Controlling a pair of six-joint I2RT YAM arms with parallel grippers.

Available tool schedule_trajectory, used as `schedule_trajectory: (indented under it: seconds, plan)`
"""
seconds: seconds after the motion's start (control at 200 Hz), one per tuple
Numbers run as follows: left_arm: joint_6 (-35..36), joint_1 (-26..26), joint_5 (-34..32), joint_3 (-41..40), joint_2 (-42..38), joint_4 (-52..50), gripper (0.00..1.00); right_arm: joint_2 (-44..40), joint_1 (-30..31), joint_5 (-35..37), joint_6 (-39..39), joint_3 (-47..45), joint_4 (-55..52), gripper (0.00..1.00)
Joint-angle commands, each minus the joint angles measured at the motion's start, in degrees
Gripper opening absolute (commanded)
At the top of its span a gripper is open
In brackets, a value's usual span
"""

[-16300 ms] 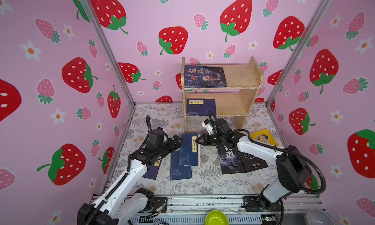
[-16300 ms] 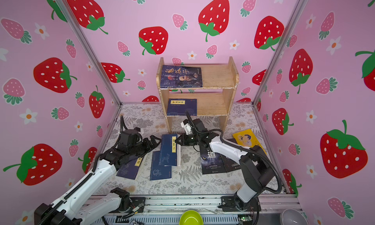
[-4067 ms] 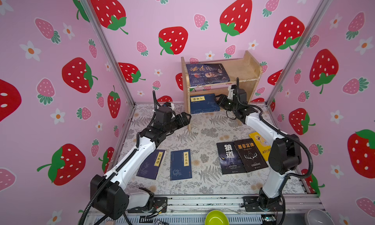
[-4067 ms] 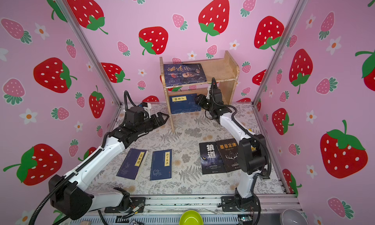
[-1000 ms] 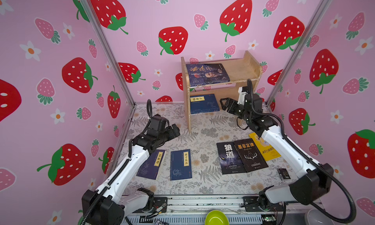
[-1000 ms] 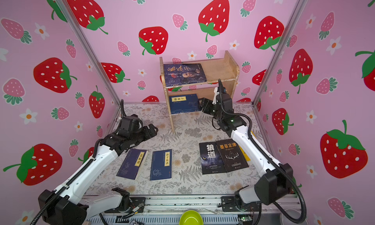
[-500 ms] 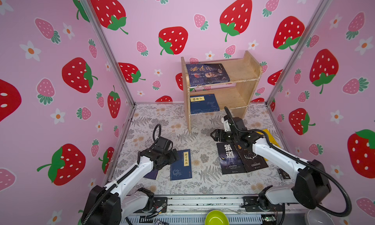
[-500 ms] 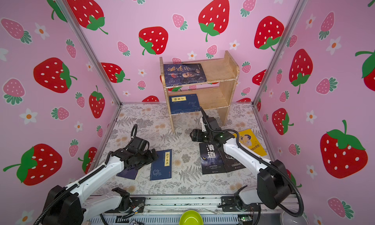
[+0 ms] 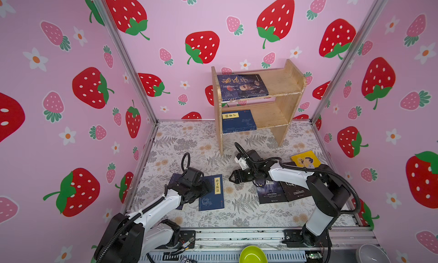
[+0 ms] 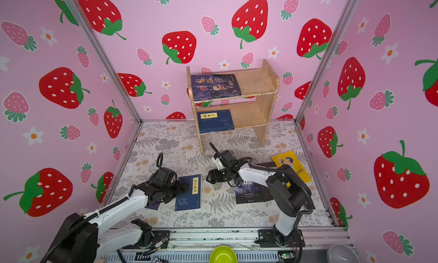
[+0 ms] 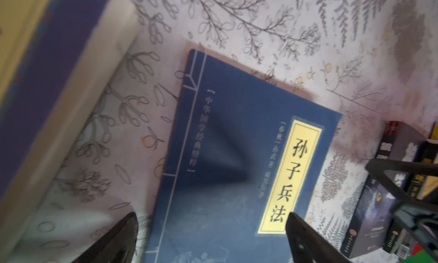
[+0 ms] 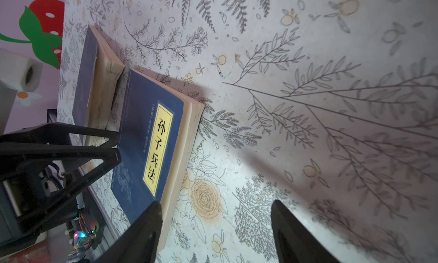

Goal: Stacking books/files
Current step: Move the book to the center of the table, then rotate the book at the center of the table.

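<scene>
Left fingers (image 9: 205,187) are wide apart and hold nothing. They sit low over the left side of the navy book (image 9: 212,193) with the yellow label. In the left wrist view the cover fills the gap between them, and one finger (image 11: 308,240) overlaps the label's end. Can't tell if they touch the cover.

Right fingers (image 9: 234,177) are apart too, nothing between them. They point toward that same book from its right, over bare floral bench (image 9: 248,209). In the right wrist view one finger (image 12: 144,231) sits right at the book's page edge; contact unclear.

The navy book lies flat on the bench, front and left of centre. A second navy book (image 12: 92,88) lies flat just beside it on the far side from the right arm, mostly hidden under the left arm in both top views.

Two black books (image 9: 272,193) (image 9: 296,189) lie flat side by side, right of centre, partly under the right arm. The yellow book (image 9: 305,159) lies flat behind them near the right wall.

At the back is a wooden shelf (image 9: 284,84). A blue portrait book (image 9: 241,86) lies flat on the left end of its top board. Another navy book with a yellow label (image 9: 238,121) lies on the left end of the lower board.
</scene>
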Motion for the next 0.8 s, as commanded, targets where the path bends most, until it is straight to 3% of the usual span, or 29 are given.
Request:
schedule_trajectory:
  seconds: [0.0, 0.255, 0.655, 0.795]
  plan:
    - [-0.70, -0.89, 3.33, -0.56, 3.32, 3.37, 0.97, 1.52, 0.61, -0.19, -1.31, 1.81, 1.45, 0.74]
    - [-3.54, -2.40, 6.99, 1.93, 7.18, 10.87, 0.95, 4.68, 0.70, 1.56, -0.61, 2.91, 1.80, 0.66]
    - [-6.26, -4.21, 11.60, 3.90, 10.72, 13.64, 0.95, 6.35, 0.61, 4.13, 0.88, 2.64, 1.80, 0.38]
    - [-6.26, -4.30, 12.62, 4.61, 10.73, 14.03, 0.95, 7.86, 0.41, 4.46, -0.68, 6.63, 1.06, 0.36]
